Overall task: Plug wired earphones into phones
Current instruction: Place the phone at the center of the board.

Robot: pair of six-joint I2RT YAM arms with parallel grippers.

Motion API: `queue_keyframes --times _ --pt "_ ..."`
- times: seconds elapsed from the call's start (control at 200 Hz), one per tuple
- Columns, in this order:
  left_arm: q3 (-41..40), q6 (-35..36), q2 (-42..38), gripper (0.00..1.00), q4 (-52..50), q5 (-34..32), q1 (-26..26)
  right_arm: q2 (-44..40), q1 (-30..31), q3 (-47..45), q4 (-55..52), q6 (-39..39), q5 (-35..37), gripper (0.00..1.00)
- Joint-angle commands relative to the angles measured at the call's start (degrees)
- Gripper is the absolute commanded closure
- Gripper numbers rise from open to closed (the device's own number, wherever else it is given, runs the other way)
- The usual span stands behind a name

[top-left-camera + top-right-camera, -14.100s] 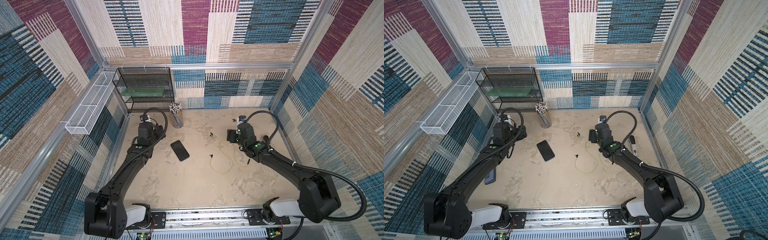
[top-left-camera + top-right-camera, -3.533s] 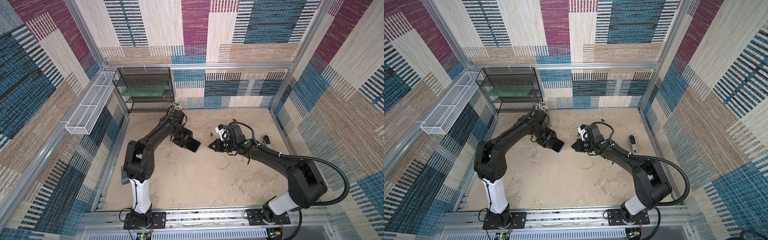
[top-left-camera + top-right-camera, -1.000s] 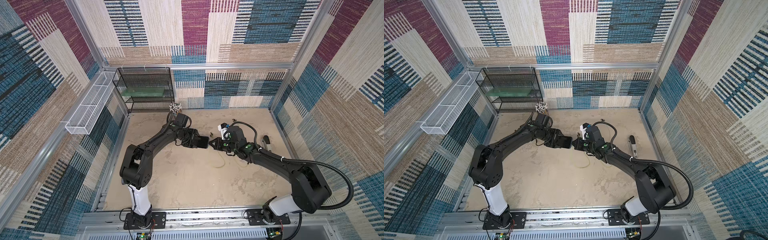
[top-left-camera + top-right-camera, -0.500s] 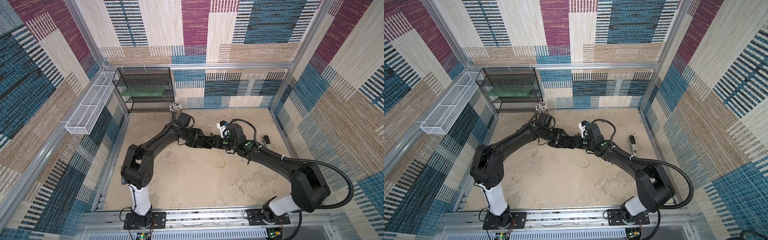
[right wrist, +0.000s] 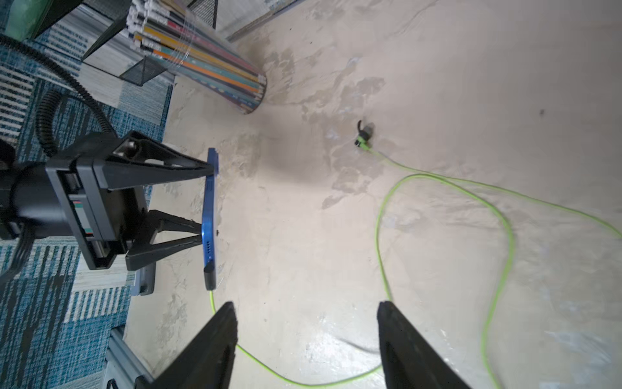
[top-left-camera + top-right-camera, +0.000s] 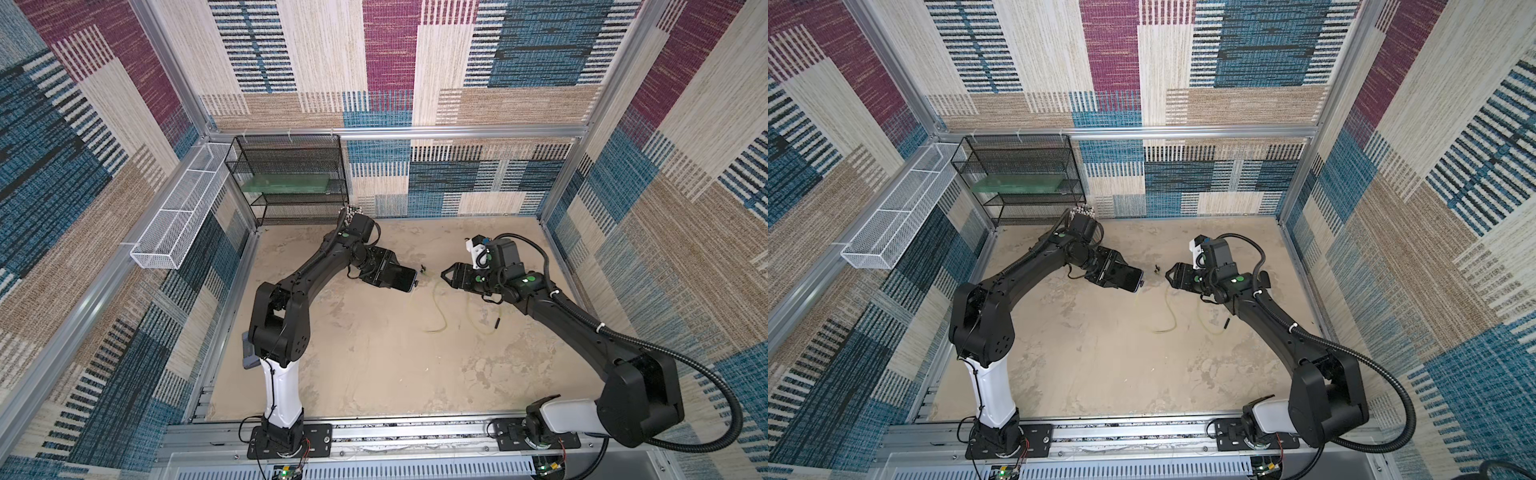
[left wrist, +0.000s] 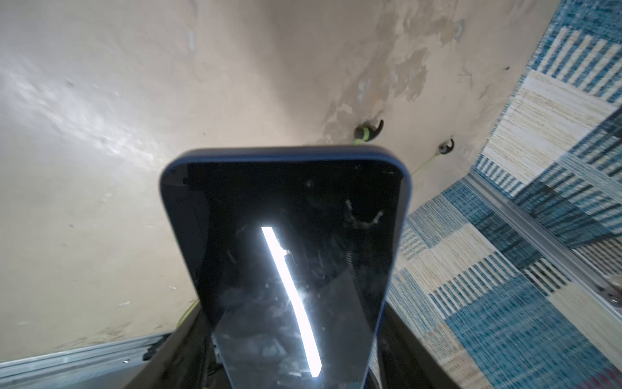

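My left jaws are clamped across the long edges of the phone (image 7: 286, 252), holding it above the table (image 6: 374, 365). The black plug (image 5: 209, 277) of the wired earphones (image 5: 377, 232) sits in the phone's end edge and looks seated. The yellow-green cord loops over the table to an earbud (image 5: 363, 136). My right jaws stand wide apart, empty, just short of the plug. I judge this step to be clearing away: draw the right jaws straight back without snagging the cord, and hold the phone level so nothing tugs the plug. A clear cup (image 5: 208, 64) holds coloured pencils. A black mesh rack (image 6: 291, 166) carries a green sheet (image 6: 286, 183). A white wire basket (image 6: 178, 216) hangs on the side rail.
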Motion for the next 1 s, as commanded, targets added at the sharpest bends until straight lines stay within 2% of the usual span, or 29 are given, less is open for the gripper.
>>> queue_keyframes --times 0.0,0.14,0.316,0.611,0.997 --pt "5.06 14.5 2.52 0.75 -12.73 -4.9 0.29 -0.85 -0.8 -0.61 -2.84 -2.42 2.19 0.31" --pt "8.46 23.8 5.1 0.74 -19.81 -10.03 0.55 -1.01 -1.04 -1.91 -3.33 -2.43 3.14 0.31" --pt "8.84 28.99 6.77 0.73 -23.32 -16.75 0.55 -1.71 -1.13 -3.06 -3.16 -2.23 4.43 0.31" --pt "8.47 28.58 8.77 0.72 -23.08 -28.09 0.4 -2.79 -1.23 -5.43 -1.61 -1.22 5.45 0.31" --pt "0.91 25.73 8.84 0.71 -13.45 -28.59 -0.37 -4.61 -1.3 -7.53 -0.53 -0.09 5.7 0.32"
